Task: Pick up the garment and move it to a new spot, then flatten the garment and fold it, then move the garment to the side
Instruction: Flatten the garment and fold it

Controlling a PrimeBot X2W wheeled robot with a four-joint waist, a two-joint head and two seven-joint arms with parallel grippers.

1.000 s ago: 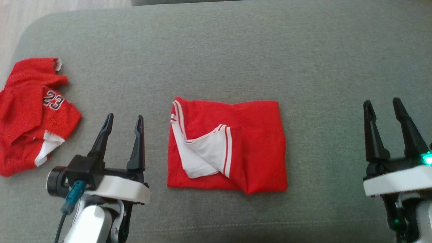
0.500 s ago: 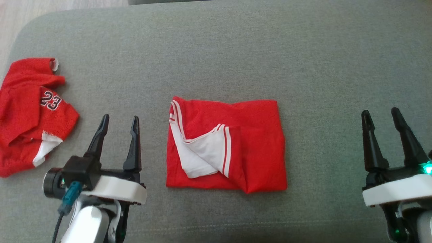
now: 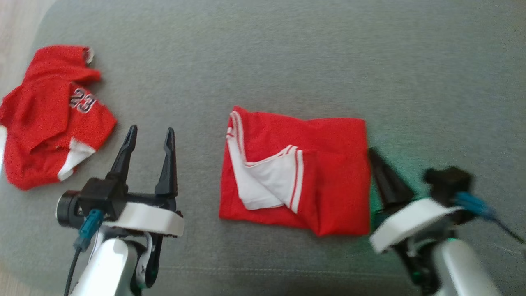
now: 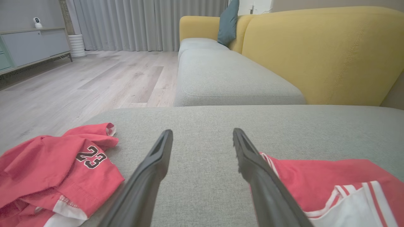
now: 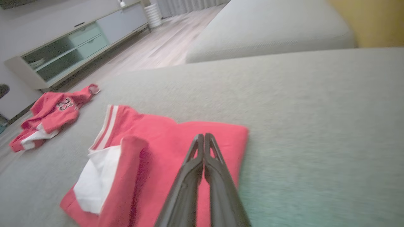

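Right arm slanted in at the folded garment's edge

The right fingers [image 3: 386, 181] lean in at an angle, pinched tight together, tips just at the right edge of the garment [image 3: 337, 164]. The left fingers [image 3: 123, 160] stand upright off its left side, spread wide, apart from it. The garment lies flat on the grey sofa seat [image 3: 287, 61], long axis left-to-right, white striped opening facing left. Another red shirt [image 3: 45, 111] is further left.

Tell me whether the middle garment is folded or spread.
Folded. The garment lies as a compact rectangle with stacked layers, its white inside turned back on top.
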